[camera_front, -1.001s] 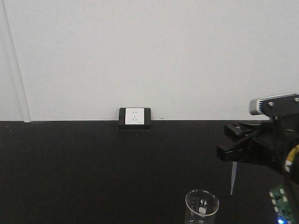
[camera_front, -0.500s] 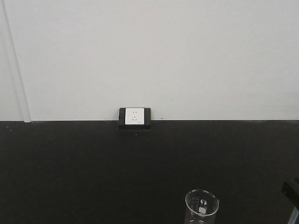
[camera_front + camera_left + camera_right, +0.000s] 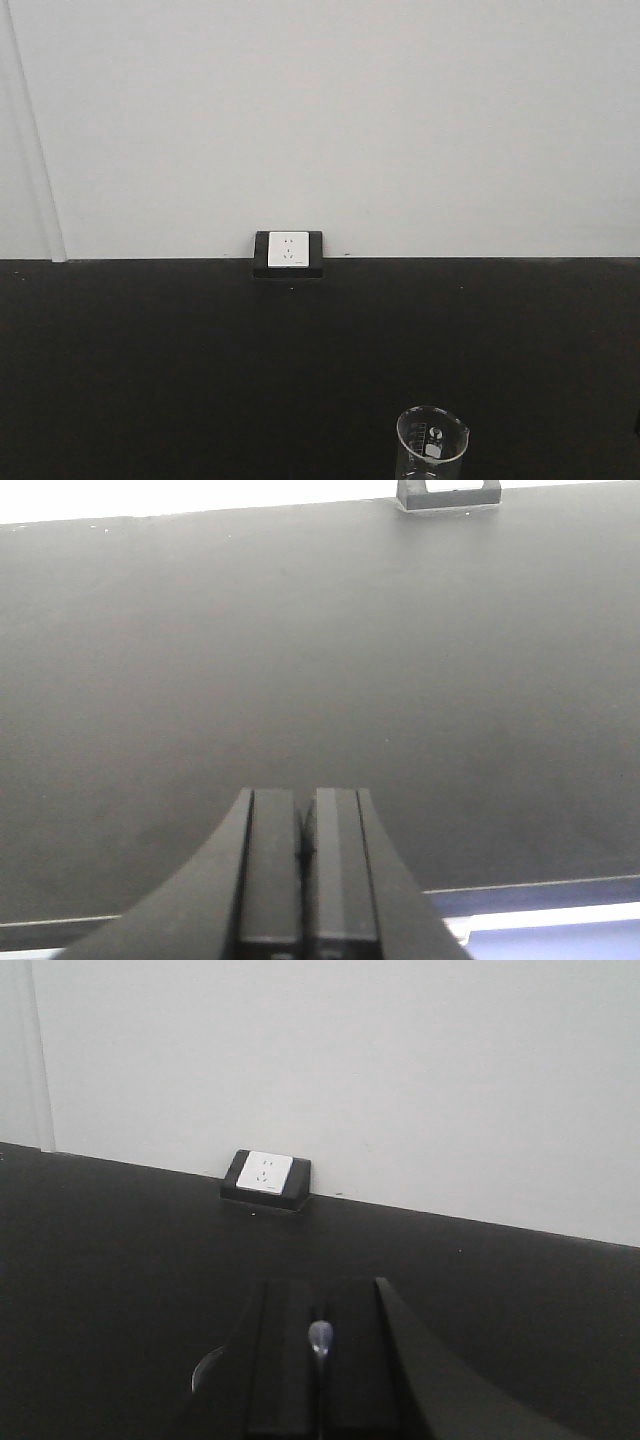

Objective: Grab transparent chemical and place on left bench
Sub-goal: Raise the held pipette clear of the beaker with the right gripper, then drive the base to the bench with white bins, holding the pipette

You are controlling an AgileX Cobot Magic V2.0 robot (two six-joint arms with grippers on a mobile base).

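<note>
In the right wrist view my right gripper [image 3: 320,1290] is shut on the transparent chemical [image 3: 320,1338], a slim whitish pipette whose rounded bulb shows between the black fingers; the rest of it is hidden. The gripper is held above a black countertop [image 3: 110,1250]. In the left wrist view my left gripper [image 3: 306,798] is shut and empty over the same black countertop [image 3: 300,630]. Neither gripper shows in the front view. The left bench with white bins is out of view.
A clear glass beaker [image 3: 431,440] stands at the front of the black countertop [image 3: 160,350]; its rim [image 3: 205,1370] peeks out left of my right fingers. A wall socket [image 3: 288,252] sits at the back against the white wall. The counter's front edge [image 3: 530,888] is below my left gripper.
My right gripper, holding the pipette to the right of the beaker, has pulled back out of the front view to the right. The beaker has not moved.
</note>
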